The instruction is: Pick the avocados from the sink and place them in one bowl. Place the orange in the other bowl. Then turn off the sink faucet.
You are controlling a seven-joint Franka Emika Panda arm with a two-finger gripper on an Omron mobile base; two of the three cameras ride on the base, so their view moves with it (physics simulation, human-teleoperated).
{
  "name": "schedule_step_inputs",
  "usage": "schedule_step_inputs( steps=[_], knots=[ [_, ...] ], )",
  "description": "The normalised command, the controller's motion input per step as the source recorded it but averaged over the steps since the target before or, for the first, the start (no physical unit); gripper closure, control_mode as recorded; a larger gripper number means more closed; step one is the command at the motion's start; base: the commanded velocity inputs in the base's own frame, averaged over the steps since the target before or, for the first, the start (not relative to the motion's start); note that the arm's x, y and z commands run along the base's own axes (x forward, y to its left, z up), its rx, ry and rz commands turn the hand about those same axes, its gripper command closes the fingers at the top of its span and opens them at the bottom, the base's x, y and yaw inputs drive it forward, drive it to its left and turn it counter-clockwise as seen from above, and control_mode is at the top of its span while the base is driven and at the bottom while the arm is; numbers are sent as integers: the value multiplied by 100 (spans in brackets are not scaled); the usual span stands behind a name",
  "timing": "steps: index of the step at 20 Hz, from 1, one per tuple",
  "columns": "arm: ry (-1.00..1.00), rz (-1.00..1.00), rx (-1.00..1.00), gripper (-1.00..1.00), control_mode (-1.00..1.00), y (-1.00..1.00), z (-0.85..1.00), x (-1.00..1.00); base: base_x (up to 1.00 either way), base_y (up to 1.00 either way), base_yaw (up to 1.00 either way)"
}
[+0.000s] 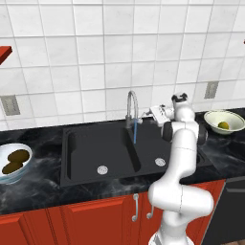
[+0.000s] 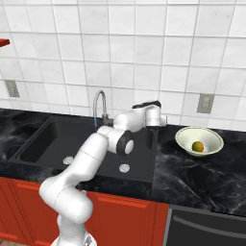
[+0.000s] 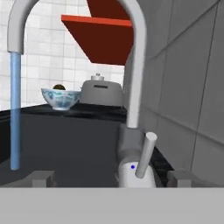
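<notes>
Tiled kitchen corner
White wall tiles (image 1: pixel 95 43), black marble desk (image 2: pixel 202 178), red cabinets (image 1: pixel 72 225), grey outlets (image 2: pixel 205 103).

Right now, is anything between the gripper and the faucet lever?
Nothing visible. In the hand view the lever on the sink faucet sits just ahead, between the fingertips, with open space before it. Water still runs, off to the side.

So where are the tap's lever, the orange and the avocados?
lever (image 3: pixel 145 154): hand view, middle of the grey rod.
orange (image 2: pixel 197 146): right base view, centre of the fruit.
avocados (image 1: pixel 18 155): left base view, upper one's top.
</notes>
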Motion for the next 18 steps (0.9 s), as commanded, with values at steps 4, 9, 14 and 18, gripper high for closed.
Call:
schedule_step_inputs(
  steps=[4,9,14,18],
  knots=[
    [4,-10,0,-100,-100,0,-26,31,0,0,0],
    [3,-8,0,-100,-100,0,-23,39,0,0,0],
    [2,-3,0,-100,-100,1,-7,39,0,0,0],
    [0,0,0,-100,-100,24,0,26,0,0,0]
  ],
)
